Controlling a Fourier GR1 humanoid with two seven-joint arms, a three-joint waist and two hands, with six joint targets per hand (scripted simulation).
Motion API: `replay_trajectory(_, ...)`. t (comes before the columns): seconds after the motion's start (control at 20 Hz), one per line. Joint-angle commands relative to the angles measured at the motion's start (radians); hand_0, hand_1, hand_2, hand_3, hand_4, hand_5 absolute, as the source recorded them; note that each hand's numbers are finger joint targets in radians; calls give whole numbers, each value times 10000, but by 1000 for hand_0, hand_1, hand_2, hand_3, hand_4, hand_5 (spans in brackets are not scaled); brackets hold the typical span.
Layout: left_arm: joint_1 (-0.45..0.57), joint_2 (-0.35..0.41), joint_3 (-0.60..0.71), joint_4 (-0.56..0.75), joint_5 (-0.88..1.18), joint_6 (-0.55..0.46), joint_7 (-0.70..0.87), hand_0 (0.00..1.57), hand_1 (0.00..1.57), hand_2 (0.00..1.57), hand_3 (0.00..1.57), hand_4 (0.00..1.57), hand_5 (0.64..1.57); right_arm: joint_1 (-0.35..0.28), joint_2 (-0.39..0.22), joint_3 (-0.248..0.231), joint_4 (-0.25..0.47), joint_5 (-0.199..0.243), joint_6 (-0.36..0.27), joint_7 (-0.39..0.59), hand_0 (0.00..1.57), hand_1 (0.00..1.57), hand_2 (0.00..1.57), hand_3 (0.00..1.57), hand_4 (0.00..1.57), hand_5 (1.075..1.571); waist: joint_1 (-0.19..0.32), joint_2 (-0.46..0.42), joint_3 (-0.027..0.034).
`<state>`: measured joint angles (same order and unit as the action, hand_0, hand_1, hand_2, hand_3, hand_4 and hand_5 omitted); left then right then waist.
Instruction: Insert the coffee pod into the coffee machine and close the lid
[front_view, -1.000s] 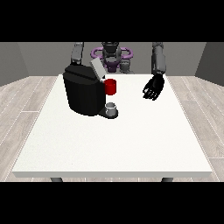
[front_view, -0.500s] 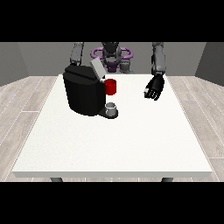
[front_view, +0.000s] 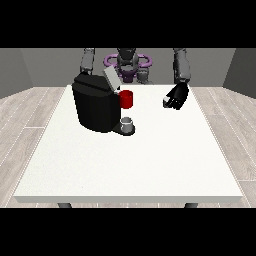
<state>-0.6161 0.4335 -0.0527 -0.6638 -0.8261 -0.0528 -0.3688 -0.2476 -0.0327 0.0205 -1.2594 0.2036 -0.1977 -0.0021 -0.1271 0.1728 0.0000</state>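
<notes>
The black coffee machine (front_view: 95, 107) stands on the white table (front_view: 150, 160) left of centre. Its grey lid (front_view: 111, 78) is raised at a slant. A red thing at the machine (front_view: 126, 99) sits under the lid's front end, and a small grey thing (front_view: 128, 123) rests on the machine's base below it. The hand at the view's right (front_view: 176, 97) hangs over the table's far right part, well apart from the machine. The arm at the view's left (front_view: 87, 61) runs down behind the machine, which hides its hand.
The robot's torso (front_view: 128, 65) stands behind the table's far edge. The table's near edge (front_view: 130, 199) runs along the bottom. Grey plank floor surrounds the table.
The grey lid has not moved. The hand at the view's right has drawn slightly back toward the robot.
</notes>
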Motion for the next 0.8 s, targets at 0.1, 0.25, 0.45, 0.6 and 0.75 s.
replay_trajectory(0.1, -604, 47, 563, 286, 464, -912, -241, 1447, 1447, 1431, 1354, 530, 1571, 319, 277, 372, 134, 425, -280, -54, 0, 0, 0, 0, 0, 1571, -174, -284, -2)
replay_trajectory(0.25, -1149, -227, 217, -410, 422, -2138, 685, 1403, 1403, 1395, 1319, 502, 1571, 178, -209, -335, 920, -203, 288, -512, 0, 0, 0, 0, 0, 1571, 112, -1015, 7)
replay_trajectory(0.45, -1461, -565, 124, -649, 596, -3169, 1017, 1418, 1418, 1400, 1334, 534, 1571, -222, -266, -406, 850, -138, 215, 741, 0, 0, 0, 0, 0, 1571, 252, -1833, 3)
replay_trajectory(0.6, -2000, -281, 351, -745, 613, -3342, 1081, 1331, 1331, 1351, 1323, 592, 1571, -200, -293, -514, 574, -528, 584, 155, 0, 0, 0, 0, 0, 1571, -131, -1592, 3)
replay_trajectory(0.75, -2699, -855, 315, -1127, 574, -3535, 1893, 1340, 1340, 1372, 1351, 562, 1571, -85, 60, -335, 1077, -364, 352, -678, 0, 0, 0, 0, 0, 1571, -107, -1313, 5)
